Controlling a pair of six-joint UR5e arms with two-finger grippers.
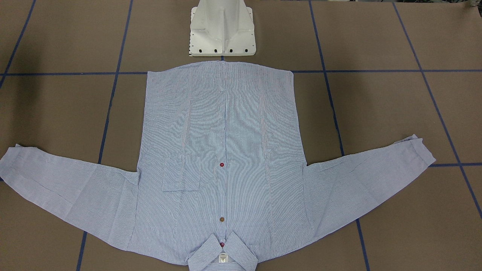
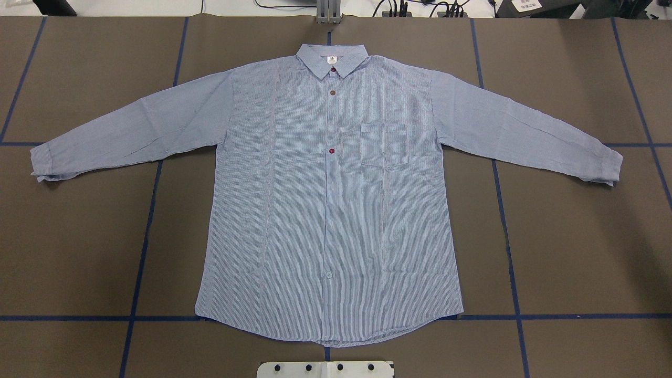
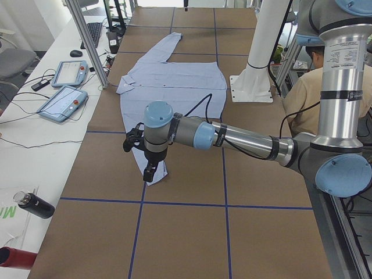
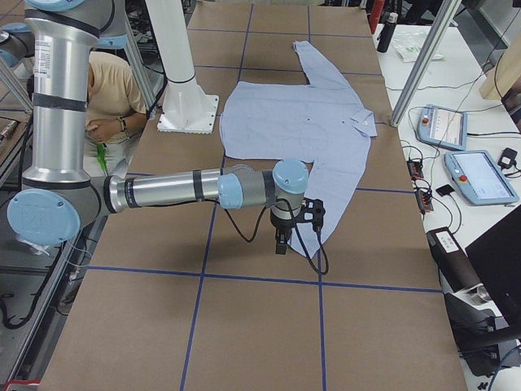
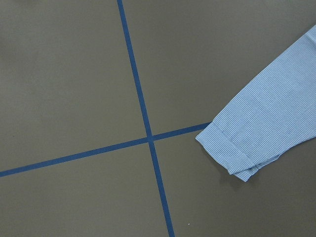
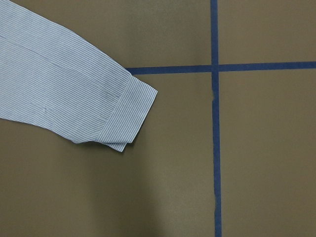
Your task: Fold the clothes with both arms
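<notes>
The light blue-and-white striped shirt [image 2: 325, 210] lies flat and face up on the brown table, collar [image 1: 223, 256] away from the robot's base, both sleeves spread wide. My left gripper [image 3: 150, 173] hangs above the left sleeve's cuff [image 5: 229, 153], which fills the right of the left wrist view. Over the other cuff [image 6: 126, 116] hovers my right gripper [image 4: 281, 243]. Both grippers show only in the side views, so I cannot tell whether they are open or shut. Neither wrist view shows any fingers.
The white pedestal base [image 1: 222, 34] stands just behind the shirt's hem. Blue tape lines [image 2: 142, 247] grid the table. A seated person [image 3: 308, 87] is behind the robot. Teach pendants [image 3: 64, 102] and a dark bottle [image 3: 35, 204] lie on the side bench.
</notes>
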